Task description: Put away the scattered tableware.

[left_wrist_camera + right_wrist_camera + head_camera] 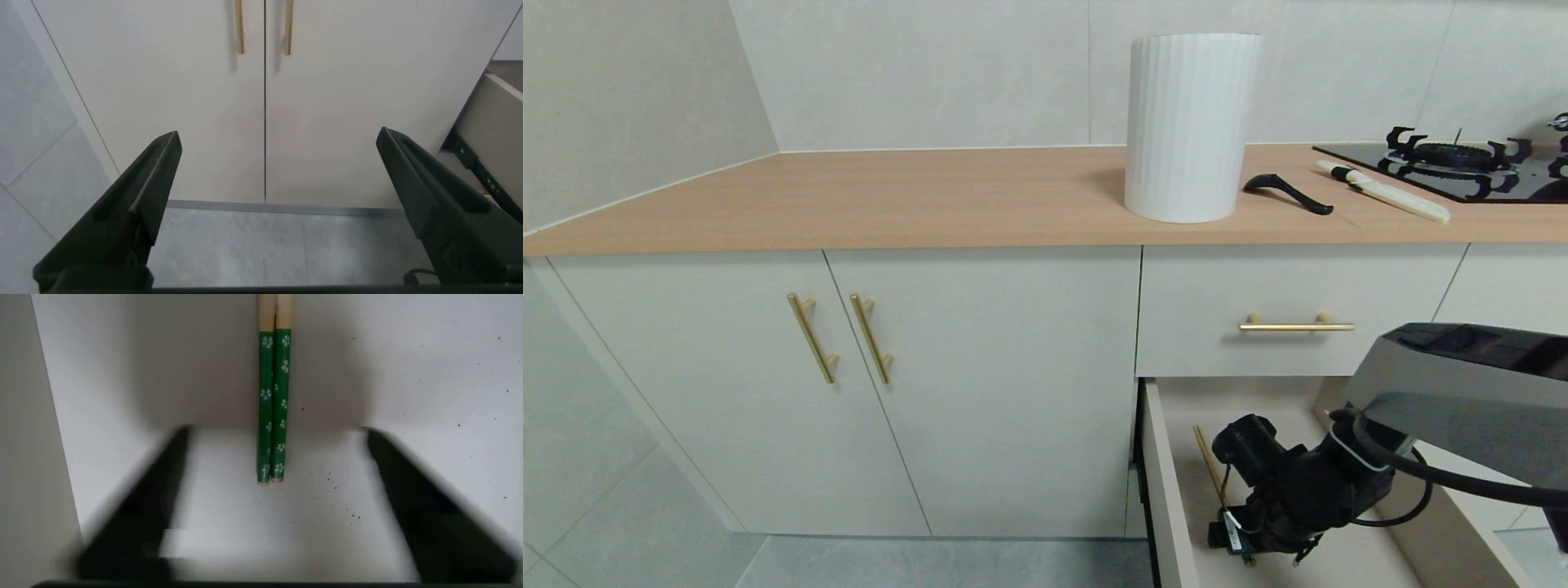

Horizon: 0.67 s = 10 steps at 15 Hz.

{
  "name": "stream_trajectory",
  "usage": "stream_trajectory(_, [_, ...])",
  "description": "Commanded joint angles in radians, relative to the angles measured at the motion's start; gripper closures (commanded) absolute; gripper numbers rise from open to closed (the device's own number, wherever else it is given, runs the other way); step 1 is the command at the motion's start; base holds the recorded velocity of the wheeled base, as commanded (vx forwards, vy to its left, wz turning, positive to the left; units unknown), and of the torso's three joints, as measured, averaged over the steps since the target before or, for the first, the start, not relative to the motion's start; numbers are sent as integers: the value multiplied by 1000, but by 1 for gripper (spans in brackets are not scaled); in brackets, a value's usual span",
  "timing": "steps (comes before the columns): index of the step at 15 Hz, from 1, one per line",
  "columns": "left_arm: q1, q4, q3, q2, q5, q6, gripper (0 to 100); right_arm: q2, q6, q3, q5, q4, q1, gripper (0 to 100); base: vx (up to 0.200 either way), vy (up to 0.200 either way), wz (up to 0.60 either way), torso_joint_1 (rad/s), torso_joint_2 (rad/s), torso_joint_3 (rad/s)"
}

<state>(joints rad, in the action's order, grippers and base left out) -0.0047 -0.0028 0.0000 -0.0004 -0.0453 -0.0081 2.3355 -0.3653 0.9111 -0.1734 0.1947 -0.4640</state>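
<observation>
Green-ended wooden chopsticks with white flowers (pixel 273 392) lie on the floor of the open pale drawer (pixel 1166 490), between the spread, empty fingers of the right gripper (pixel 275 437). The left gripper (pixel 278 140) hangs open-fingered too. Release looks done; next probably means fetching the black curved utensil (pixel 1286 192) from the wooden table (pixel 931 196).

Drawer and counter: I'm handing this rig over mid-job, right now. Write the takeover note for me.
Left gripper: open, empty, low in front of the cabinet doors.
Right gripper: open, down inside the open drawer, one finger on each side of the chopsticks, not gripping them.
Done: the chopsticks lie flat on the drawer floor.
Left: the black utensil and the white knife lie on the counter, between the white ribbed container and the stove. They probably go in the drawer next; then shut it.
</observation>
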Motion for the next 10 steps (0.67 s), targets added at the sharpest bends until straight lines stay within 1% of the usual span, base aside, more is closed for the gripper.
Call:
stream_trajectory(1, [0, 0, 0, 0, -1, -1, 0, -10, 0, -1, 0, 0, -1, 0, 0, 0, 0, 0, 0, 0])
stream_trajectory(3, [0, 0, 0, 0, -1, -1, 0, -73, 0, -20, 0, -8, 1, 0, 0, 0, 0, 0, 0, 0])
stream_trajectory(6, [0, 0, 0, 0, -1, -1, 0, -288, 5, -75, 28, -9, 7, 0, 0, 0, 0, 0, 0, 0])
stream_trajectory(7, [0, 0, 0, 0, -1, -1, 0, -349, 8, -83, 31, -14, 18, 0, 0, 0, 0, 0, 0, 0])
stream_trajectory(10, [0, 0, 0, 0, -1, -1, 0, -521, 17, -58, 31, -100, 85, 0, 0, 0, 0, 0, 0, 0])
